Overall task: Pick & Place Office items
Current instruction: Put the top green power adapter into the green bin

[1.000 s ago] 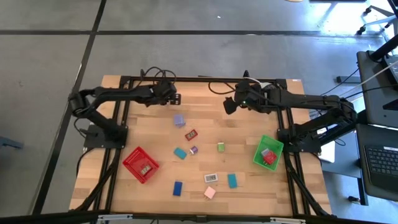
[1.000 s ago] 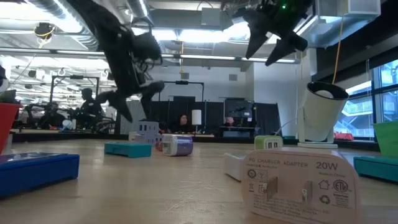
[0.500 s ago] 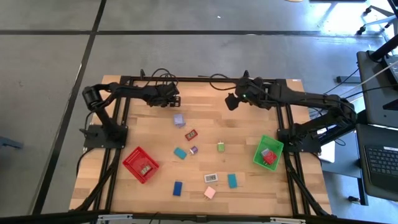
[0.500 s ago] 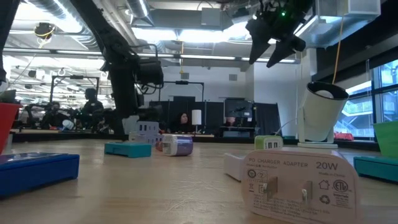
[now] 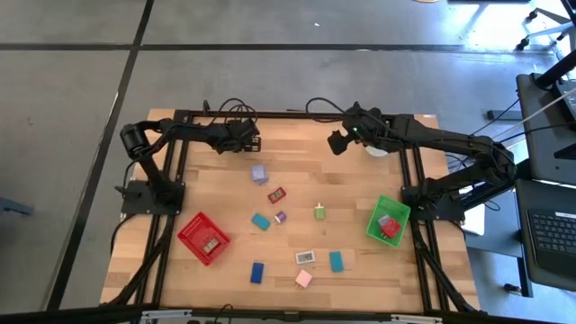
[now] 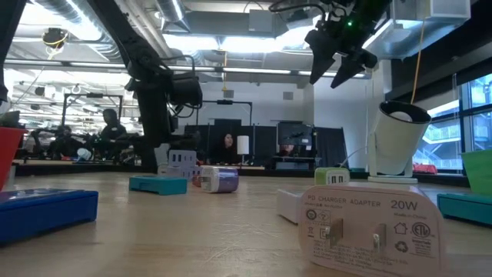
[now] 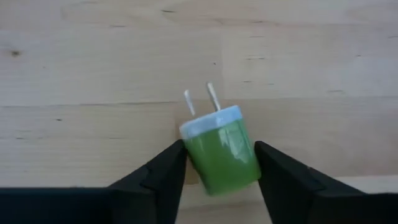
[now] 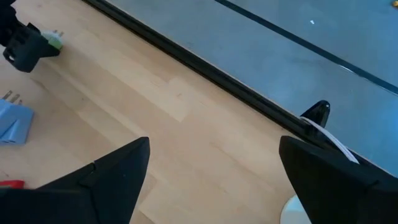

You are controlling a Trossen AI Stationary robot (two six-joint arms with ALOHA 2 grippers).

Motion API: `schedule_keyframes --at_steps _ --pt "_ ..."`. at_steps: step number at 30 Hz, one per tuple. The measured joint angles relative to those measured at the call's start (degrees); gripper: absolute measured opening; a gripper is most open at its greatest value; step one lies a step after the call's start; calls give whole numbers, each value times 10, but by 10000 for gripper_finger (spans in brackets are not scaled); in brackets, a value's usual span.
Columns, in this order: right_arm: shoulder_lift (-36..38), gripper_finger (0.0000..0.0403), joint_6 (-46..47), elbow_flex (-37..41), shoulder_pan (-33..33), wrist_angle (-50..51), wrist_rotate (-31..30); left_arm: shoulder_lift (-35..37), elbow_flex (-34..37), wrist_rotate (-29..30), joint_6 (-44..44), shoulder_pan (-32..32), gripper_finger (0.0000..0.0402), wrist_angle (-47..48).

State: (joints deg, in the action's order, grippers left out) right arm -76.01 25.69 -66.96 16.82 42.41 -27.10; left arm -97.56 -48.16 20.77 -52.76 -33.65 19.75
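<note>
The red basket [image 5: 202,238] is holding 1 small pale piece; the green basket [image 5: 388,220] is holding red and white pieces, hard to make out. Far beyond the red basket, the left hand [image 7: 217,163] is grasping a green plug [image 7: 221,148] at the desk [image 5: 297,162] edge. The right hand [image 5: 337,144] is hanging released above the green basket's far side.

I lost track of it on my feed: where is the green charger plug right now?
The green charger plug sits between the left gripper's fingers at the table's far left side, just beyond the lavender charger.

red basket [image 5: 203,238], green basket [image 5: 388,221], white round object [image 6: 398,138], wooden table [image 5: 360,184]
</note>
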Motion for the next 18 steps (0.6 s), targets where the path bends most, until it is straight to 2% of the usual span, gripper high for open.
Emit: schedule_keyframes --at_steps 4,11,18 --pt "0 362 1 0 0 0 -1 1 0 -13 20 0 128 -2" --pt "0 362 24 0 0 0 -3 7 -5 -66 55 1 127 -24" --pt "0 362 54 0 0 0 11 57 -33 -62 123 19 130 -47"
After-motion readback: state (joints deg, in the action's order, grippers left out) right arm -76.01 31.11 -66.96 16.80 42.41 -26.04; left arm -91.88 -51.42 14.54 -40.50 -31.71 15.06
